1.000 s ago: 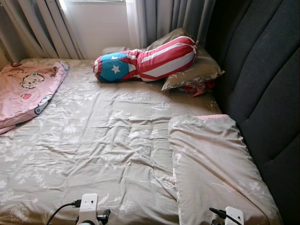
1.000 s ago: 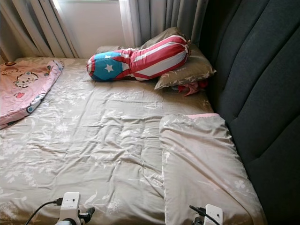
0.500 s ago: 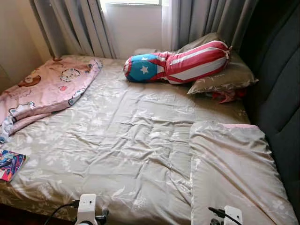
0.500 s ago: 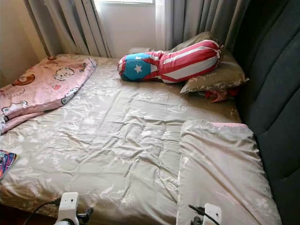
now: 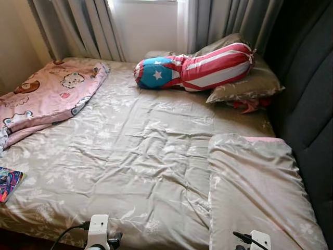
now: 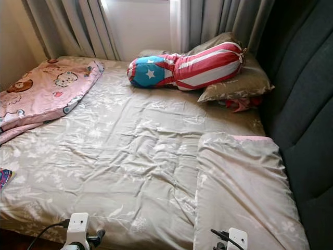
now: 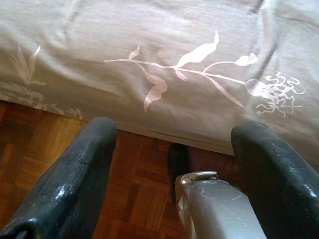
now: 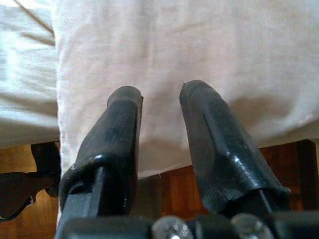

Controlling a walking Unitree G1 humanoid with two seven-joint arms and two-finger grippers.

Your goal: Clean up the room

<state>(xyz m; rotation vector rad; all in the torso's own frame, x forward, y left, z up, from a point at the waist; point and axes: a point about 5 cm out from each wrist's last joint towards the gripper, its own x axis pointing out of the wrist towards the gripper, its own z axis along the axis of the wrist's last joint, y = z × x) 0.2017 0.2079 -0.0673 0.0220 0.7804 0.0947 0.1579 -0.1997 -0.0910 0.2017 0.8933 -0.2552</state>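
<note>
Here, a bed point(image 5: 130, 156) covered with a taupe floral sheet stands against a dark padded headboard point(image 5: 307, 99) on the robot's right, with grey curtains point(image 5: 229, 21) and a bright window behind its far edge. A bolster cushion point(image 5: 195, 70) in red and white stripes, its blue end bearing a white star, lies across the far side, leaning on a taupe pillow point(image 5: 247, 83); a scrap of red cloth point(image 5: 247, 105) pokes out from under that pillow. A second, flatter pillow point(image 5: 255, 190) in the same floral print rests on the near right of the mattress, beside the headboard. A pink cartoon-print blanket point(image 5: 49, 96) is bunched on the far left, and a colourful book point(image 5: 8, 182) sits at the left edge. The left gripper point(image 7: 174, 149) hangs low above a parquet floor point(image 7: 35, 144) at the bed's edge, fingers spread wide and empty. The right gripper point(image 8: 159, 117) points at the near pillow's overhanging edge, fingers slightly apart, gripping nothing.
</note>
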